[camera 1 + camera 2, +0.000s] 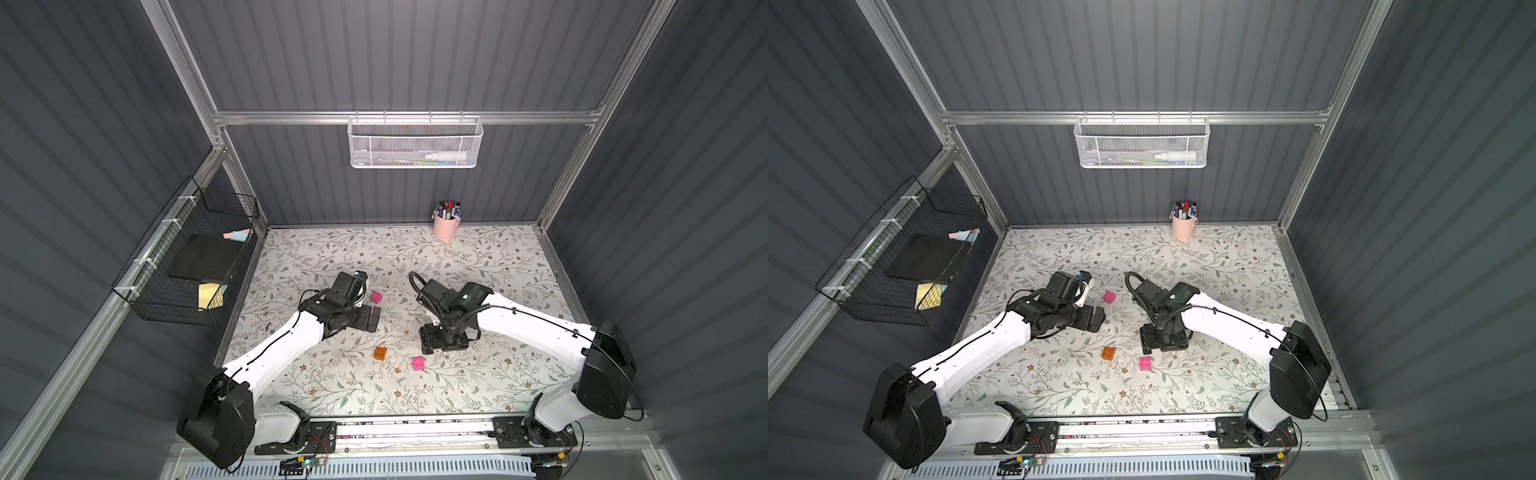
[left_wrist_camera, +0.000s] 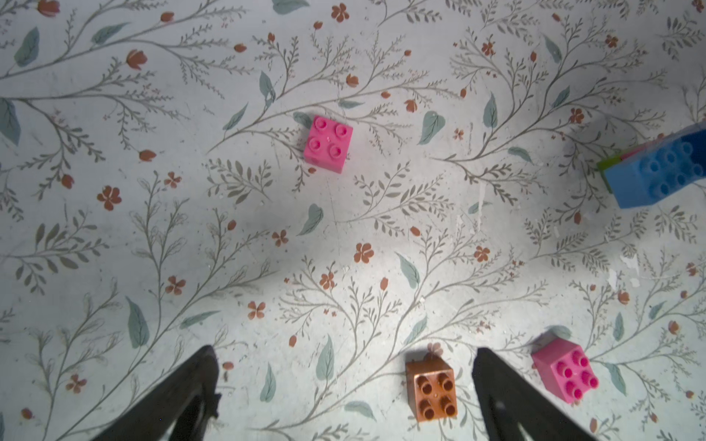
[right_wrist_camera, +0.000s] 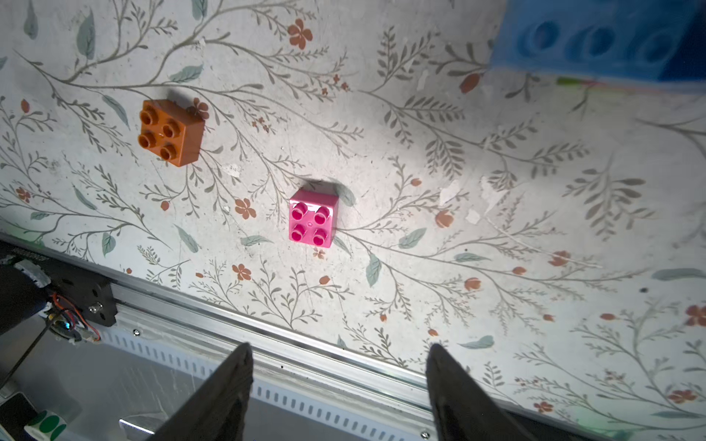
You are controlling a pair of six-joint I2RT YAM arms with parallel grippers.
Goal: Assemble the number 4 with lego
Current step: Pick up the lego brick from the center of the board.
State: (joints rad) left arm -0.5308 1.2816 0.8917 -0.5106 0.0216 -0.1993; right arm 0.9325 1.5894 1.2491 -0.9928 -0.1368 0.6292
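While the left hand (image 2: pixel 344 351) and right hand (image 3: pixel 340 347) stand spread and empty, the orange brick (image 1: pixel 380 353) and pink brick (image 1: pixel 418 363) lie nearest on the tabletop (image 1: pixel 498 270), the part-built number 4 (image 2: pixel 657 175) near the right hand, a second pink brick (image 1: pixel 376 297) farthest. Expect light, rigid pieces; pinch flat side walls.

the surface (image 1: pixel 498 266) is a pale sheet printed with twigs, leaves and small red flowers, scuffed and flaked in spots. in the wrist view of the left hand (image 2: pixel 344 349), an orange brick (image 2: pixel 431 389) lies studs up between its fingers, close to one. a pink brick (image 2: pixel 565 376) sits just outside that finger, and a second pink brick (image 2: pixel 328 144) lies well ahead of the fingertips. a blue, green and pink cluster (image 2: pixel 657 172) shows farther off, toward the right hand (image 3: pixel 339 347); whether it rests on the surface is unclear. a pen cup (image 1: pixel 445 226) stands at the far edge, well apart from both hands.
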